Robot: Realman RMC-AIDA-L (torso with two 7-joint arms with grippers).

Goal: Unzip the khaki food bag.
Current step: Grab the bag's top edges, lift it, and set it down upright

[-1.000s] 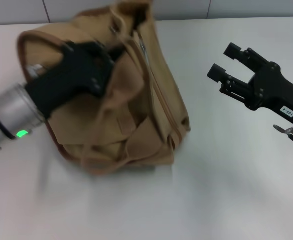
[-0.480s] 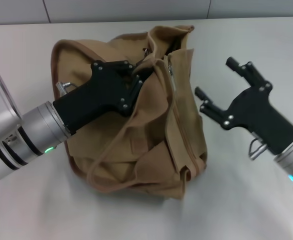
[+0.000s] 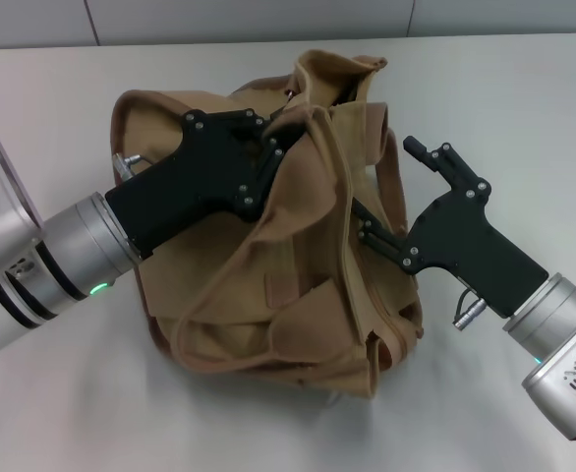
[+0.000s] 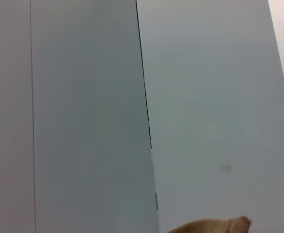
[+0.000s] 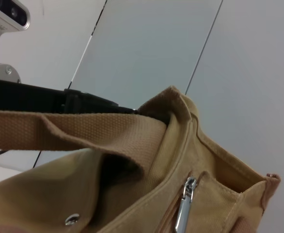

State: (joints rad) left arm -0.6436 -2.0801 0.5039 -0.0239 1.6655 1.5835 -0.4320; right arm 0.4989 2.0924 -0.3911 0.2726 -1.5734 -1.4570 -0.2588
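Fingers of the left gripper (image 3: pixel 268 162) pressed shut into a fold of the khaki food bag (image 3: pixel 298 285) near its top, holding the fabric up. Fingers of the right gripper (image 3: pixel 391 202) spread wide, one tip high beside the bag's right wall, the other low against the canvas, gripping nothing.

Bag slumped on the pale counter (image 3: pixel 524 108), roughly central, between both arms. Since a second ago: dragged in from the left and turned, left arm shifted along with it, right gripper brought from well apart to touching distance. Likely meaning for the task: bag now steadied by the left side, right side lined up to hunt for the zipper pull (image 5: pixel 183 211), zip not yet run.

Hidden or unclear: zipper pull out of sight from the head camera, buried under folds and handles; plain only in the right wrist view, hanging just below the trim, with a metal snap (image 5: pixel 72 219) nearby. Zipper teeth mostly covered, so how far shut is hard to judge. Left fingertips swallowed by cloth. Left wrist view nearly all wall panels, only a sliver of tan edge showing.
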